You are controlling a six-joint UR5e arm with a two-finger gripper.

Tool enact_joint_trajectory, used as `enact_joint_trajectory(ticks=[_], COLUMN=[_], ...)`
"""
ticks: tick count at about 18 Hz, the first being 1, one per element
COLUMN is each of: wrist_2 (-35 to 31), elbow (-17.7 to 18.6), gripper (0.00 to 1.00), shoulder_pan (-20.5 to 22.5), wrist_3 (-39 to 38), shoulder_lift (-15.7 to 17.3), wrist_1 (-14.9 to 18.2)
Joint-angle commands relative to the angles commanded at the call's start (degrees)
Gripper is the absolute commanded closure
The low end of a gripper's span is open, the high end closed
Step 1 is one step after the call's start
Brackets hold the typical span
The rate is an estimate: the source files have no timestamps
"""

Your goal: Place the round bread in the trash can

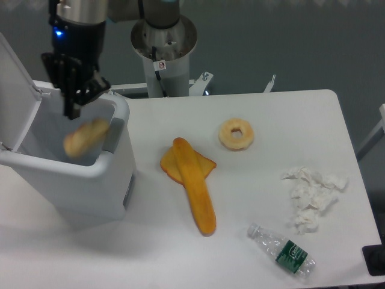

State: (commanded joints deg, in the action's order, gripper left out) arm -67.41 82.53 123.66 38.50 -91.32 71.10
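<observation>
The trash can [66, 171] stands at the table's left, a large white-grey bin with its flip lid [13, 90] swung up and open. My gripper [81, 96] hangs over the bin's opening with its dark fingers spread apart and nothing between them. The round bread [86, 138], an orange-tan bun, shows blurred just below the fingers inside the bin's mouth, apart from the gripper.
A pale ring-shaped bread [236, 133] lies mid-table. A long orange loaf [196, 191] lies over a flat orange slice [170, 164] right of the bin. Crumpled tissue [313, 192] and a plastic water bottle [283, 250] lie at the right. The robot's base [163, 45] stands behind the table.
</observation>
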Motion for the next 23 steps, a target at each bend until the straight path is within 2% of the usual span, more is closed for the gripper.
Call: enact_joint_trajectory(ticks=[4,7,10,15,18,23], wrist_2=[-0.79,-3.95,-5.27,-7.29,-8.78,-16.08], elbow=[-0.35,0.61,1.32,3.86,4.4,3.87], gripper=[0.0,0.0,0.0,0.0,0.0,0.0], shoulder_pan=[0.87,7.01,13.43,22.75,28.11,31.9], wrist_3=[0.61,3.67,14.64,25.38,30.31,42.7], shoulder_lift=[0.27,0.44,0.09,-1.4,-4.03,-9.66], wrist_1=[0.09,0.09,0.35,0.18,0.27,0.18])
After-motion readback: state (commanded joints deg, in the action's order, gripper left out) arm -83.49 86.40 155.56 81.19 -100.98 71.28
